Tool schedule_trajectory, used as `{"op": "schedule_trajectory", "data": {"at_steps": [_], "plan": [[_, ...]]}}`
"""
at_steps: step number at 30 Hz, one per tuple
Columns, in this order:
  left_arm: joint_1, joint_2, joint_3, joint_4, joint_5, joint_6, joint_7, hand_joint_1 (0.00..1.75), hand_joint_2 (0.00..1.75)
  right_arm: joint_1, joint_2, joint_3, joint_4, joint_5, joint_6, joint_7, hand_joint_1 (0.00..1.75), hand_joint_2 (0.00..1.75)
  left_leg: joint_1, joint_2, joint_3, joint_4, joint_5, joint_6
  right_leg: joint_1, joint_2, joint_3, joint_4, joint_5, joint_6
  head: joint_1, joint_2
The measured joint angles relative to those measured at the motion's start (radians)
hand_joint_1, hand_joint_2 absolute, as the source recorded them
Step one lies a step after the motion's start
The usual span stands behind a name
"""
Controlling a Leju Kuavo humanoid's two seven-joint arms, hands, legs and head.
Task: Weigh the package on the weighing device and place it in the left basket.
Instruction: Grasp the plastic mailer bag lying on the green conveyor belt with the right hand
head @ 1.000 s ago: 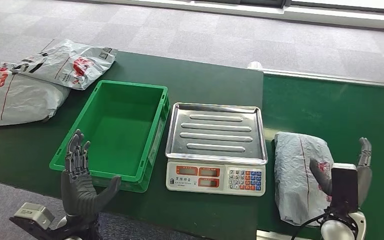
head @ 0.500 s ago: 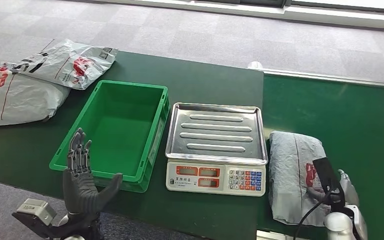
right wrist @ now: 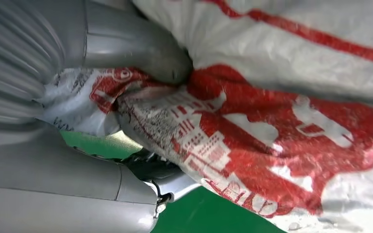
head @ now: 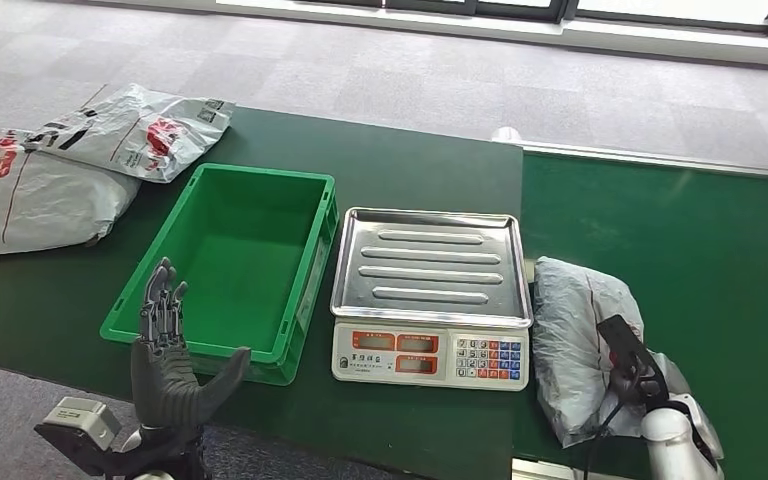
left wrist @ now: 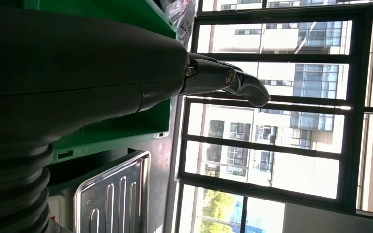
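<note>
My right hand [right wrist: 121, 58] grips the near end of the grey package [head: 575, 335], thumb pressed into its crumpled wrap above and fingers under its edge. The package lies by the worktop's [head: 420, 160] front edge, just beside the scale [head: 432, 295]. My left hand [head: 165, 360] is raised, fingers spread, holding nothing, before the green basket [head: 225, 265].

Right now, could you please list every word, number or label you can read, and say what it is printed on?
None can be read.
Silver-trayed white scale: red displays and keypad labels too small.
Crumpled grey plastic package with red print, pressed by the right hand: lettering blurred.
Two grey mailer bags: red logos and codes too small.
</note>
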Motion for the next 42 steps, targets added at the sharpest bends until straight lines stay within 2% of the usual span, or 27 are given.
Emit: {"op": "schedule_trajectory", "data": {"at_steps": [10,12,16,20,25,28,31,36,42], "plan": [[0.002,-0.002,0.000,-0.001,-0.005,0.002,0.002,0.00,1.75,-0.009,-0.002,0.012,0.006,-0.010,-0.001,-0.021,1.75,1.75,0.000,0.000,0.001,0.000,0.000,0.000,0.000,0.000,0.003,0.000,0.000,0.000,0.000,0.000],[0.006,-0.002,0.000,-0.006,-0.005,0.008,0.003,0.00,1.75,-0.007,-0.001,0.012,-0.001,-0.055,-0.030,-0.073,1.75,1.75,0.000,0.000,-0.002,0.000,-0.001,0.001,0.000,0.000,0.004,-0.001,0.000,0.001,0.000,0.000],[0.024,-0.002,0.000,-0.025,-0.004,0.015,-0.005,0.00,1.75,0.013,0.009,0.012,-0.095,-0.249,-0.124,-0.225,1.75,1.75,-0.003,-0.001,-0.005,0.000,0.001,0.003,-0.003,-0.001,-0.001,0.000,0.001,0.002,0.000,0.000],[0.035,-0.002,0.000,-0.032,-0.003,0.016,-0.013,0.00,1.75,0.018,0.015,0.009,-0.189,-0.332,-0.175,-0.277,1.75,1.75,-0.003,-0.005,-0.005,0.000,0.003,0.003,-0.003,-0.005,-0.004,0.000,0.002,0.002,0.000,0.000],[0.029,-0.003,-0.002,-0.029,0.002,0.015,-0.028,0.00,1.75,0.018,0.032,-0.013,-0.345,-0.567,-0.388,-0.513,1.75,1.75,-0.004,-0.009,-0.010,0.000,0.003,0.003,-0.004,-0.007,-0.008,0.000,0.001,0.003,0.000,0.000],[0.013,-0.004,-0.008,-0.019,0.012,0.020,-0.040,0.00,1.75,0.004,0.042,-0.019,-0.482,-0.652,-0.505,-0.595,1.75,1.75,-0.004,-0.009,-0.011,0.000,0.003,0.003,-0.004,-0.007,-0.008,0.000,0.001,0.003,0.000,0.000],[-0.008,-0.003,-0.014,-0.006,0.021,0.030,-0.052,0.00,1.75,-0.017,0.051,-0.016,-0.614,-0.682,-0.594,-0.648,1.75,1.75,-0.004,-0.008,-0.011,0.000,0.003,0.003,-0.004,-0.007,-0.009,0.000,0.000,0.003,0.000,0.000],[-0.039,-0.004,-0.033,0.014,0.027,0.035,-0.057,0.00,1.75,-0.057,0.054,0.008,-0.782,-0.691,-0.662,-0.681,1.75,1.75,-0.003,-0.008,-0.010,0.000,0.003,0.003,-0.004,-0.007,-0.008,0.000,0.001,0.003,0.000,0.000],[-0.048,-0.004,-0.041,0.028,0.030,0.035,-0.058,0.00,1.75,-0.063,0.054,0.027,-0.854,-0.692,-0.676,-0.681,1.75,1.75,-0.004,-0.008,-0.010,0.000,0.003,0.003,-0.004,-0.007,-0.008,0.000,0.001,0.003,0.000,0.000]]}}
